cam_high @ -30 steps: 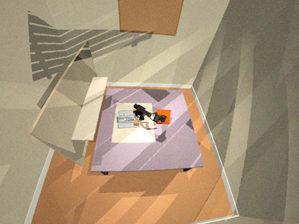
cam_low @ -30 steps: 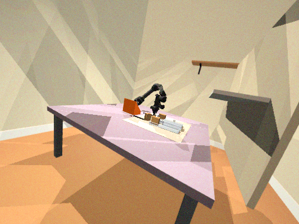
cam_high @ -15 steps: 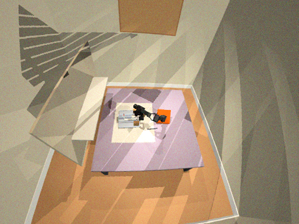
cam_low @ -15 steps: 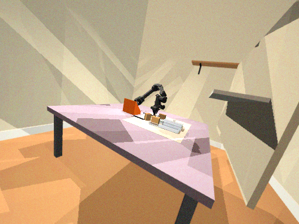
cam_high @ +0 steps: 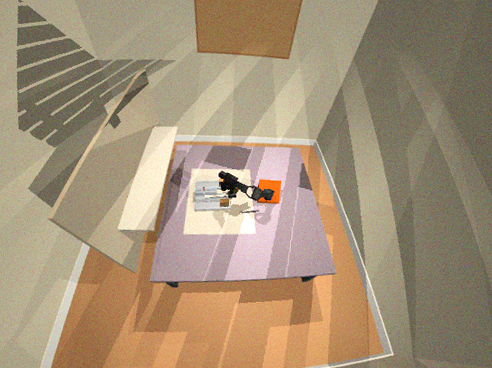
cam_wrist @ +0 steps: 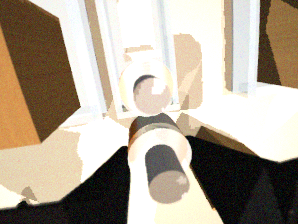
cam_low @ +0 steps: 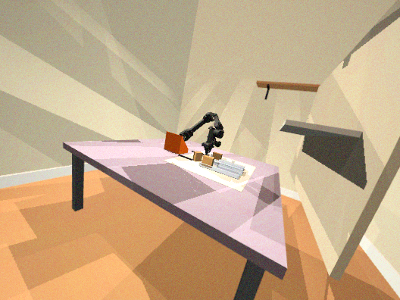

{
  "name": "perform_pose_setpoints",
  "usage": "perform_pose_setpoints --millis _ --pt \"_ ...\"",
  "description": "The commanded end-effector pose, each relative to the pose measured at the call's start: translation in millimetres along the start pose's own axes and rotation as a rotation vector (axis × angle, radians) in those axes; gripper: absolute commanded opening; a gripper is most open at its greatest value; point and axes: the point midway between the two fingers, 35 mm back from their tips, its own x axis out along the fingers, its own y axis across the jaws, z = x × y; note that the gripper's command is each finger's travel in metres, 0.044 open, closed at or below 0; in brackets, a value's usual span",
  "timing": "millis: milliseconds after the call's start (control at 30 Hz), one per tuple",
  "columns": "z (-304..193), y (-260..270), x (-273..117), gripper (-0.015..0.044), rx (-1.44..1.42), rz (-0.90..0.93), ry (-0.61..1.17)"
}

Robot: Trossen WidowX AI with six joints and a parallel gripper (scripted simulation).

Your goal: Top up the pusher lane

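Lilac table, top view: a purple-topped table (cam_high: 304,249) (cam_low: 144,182) carries a cream mat (cam_high: 195,225) (cam_low: 242,186); on it sits the pale lane rack (cam_high: 211,205) (cam_low: 232,168) (cam_wrist: 242,50).
Black arm, top view: it reaches from the orange block (cam_high: 277,185) (cam_low: 173,142), gripper (cam_high: 229,191) (cam_low: 206,152) (cam_wrist: 156,146) over the front end of the rack; the jars are too small to tell.
Brown blocks, exterior view: three small blocks (cam_low: 207,160) stand around the rack's front, the gripper pointing down beside them.
Carried jar, wrist view: the claw pinches the loose jar (cam_wrist: 137,150), dark-topped with a knob, just in front of the middle lane as seen here.
Lane jar, wrist view: the standing jar (cam_wrist: 152,99) is at the lane's front end.
Progress: picking up and lining up look done; pushing the row back, seating the new jar behind the stop and letting go remain.
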Motion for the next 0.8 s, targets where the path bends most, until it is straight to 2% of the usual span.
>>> perform_pose_setpoints --millis 0,767 --pt "6.9 0.1 -2.0 0.0 -0.009 -0.003 -0.015" --pt "16.8 0.2 -2.3 0.0 -0.01 -0.003 -0.015"
